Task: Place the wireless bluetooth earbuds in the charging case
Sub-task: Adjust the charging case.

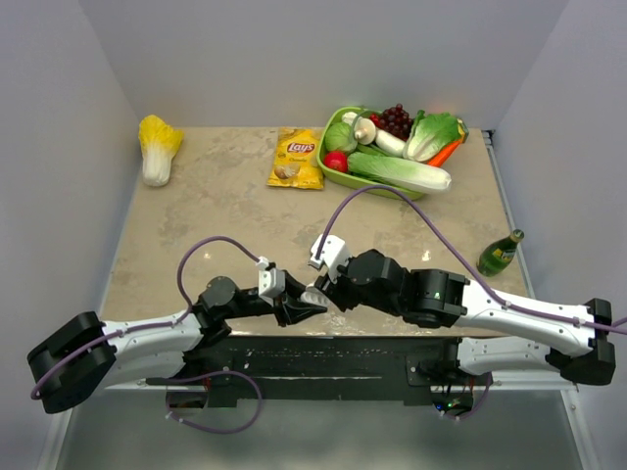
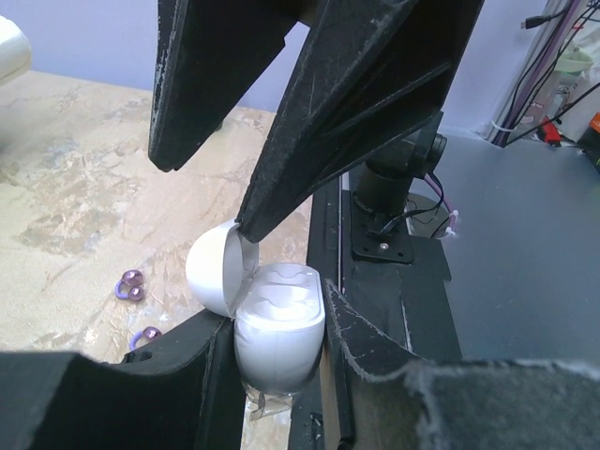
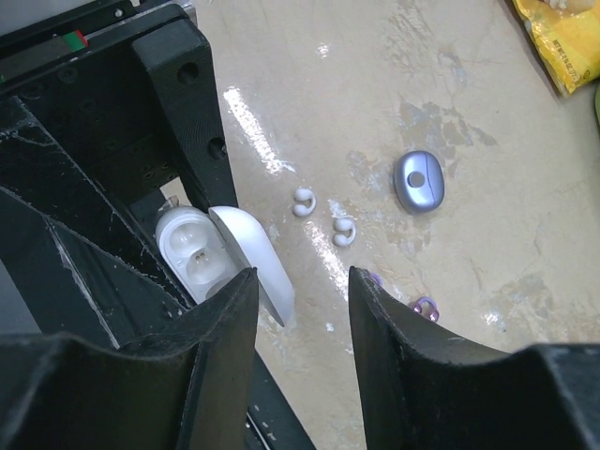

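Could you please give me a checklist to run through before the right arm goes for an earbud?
1. The white charging case is clamped in the left gripper: ok.
2. Its lid is open: ok.
3. Both wells are empty: ok.
4. The right gripper is open and holds nothing: ok.
5. Two white earbuds lie free on the table: ok.
6. The right fingertip is clear of the lid: not ok; in the left wrist view it seems to touch it.
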Controlling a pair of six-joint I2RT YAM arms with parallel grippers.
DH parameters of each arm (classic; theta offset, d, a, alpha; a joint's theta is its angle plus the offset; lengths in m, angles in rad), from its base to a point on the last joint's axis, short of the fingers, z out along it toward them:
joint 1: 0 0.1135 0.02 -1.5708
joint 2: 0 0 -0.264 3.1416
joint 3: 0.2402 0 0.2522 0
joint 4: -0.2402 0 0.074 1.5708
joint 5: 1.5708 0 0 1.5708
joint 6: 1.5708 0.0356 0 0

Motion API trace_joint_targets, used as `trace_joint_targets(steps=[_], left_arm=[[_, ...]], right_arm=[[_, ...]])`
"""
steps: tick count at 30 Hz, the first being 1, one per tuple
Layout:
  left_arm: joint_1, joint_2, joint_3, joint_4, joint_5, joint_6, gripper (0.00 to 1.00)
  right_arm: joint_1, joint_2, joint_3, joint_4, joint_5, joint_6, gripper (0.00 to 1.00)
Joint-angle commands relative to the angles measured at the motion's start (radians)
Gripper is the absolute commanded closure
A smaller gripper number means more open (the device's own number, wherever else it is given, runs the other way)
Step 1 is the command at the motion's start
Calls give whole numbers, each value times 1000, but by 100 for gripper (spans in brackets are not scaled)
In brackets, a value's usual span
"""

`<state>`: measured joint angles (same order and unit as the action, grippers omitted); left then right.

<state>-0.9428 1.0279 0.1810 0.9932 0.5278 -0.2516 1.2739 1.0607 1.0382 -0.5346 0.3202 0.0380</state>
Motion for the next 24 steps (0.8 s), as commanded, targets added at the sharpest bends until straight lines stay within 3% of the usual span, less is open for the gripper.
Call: trace_joint_targets(steps=[1,8,15,24], left_arm=[[-14,-37,-11,127,81,-9,100],[-14,-37,-14,111,44,-9,100],[-14,-32,-6,125,46,-17,100],[-14,-32,-5,142,49,-26,100]], right_arm=[[-31,4,-10,39,20,5,55],[-31,-53,-33,100,-141,-16,55],[-31,-27,-36,110,-151,-18,57],[-30,7,-35,113,-178,-20,70]])
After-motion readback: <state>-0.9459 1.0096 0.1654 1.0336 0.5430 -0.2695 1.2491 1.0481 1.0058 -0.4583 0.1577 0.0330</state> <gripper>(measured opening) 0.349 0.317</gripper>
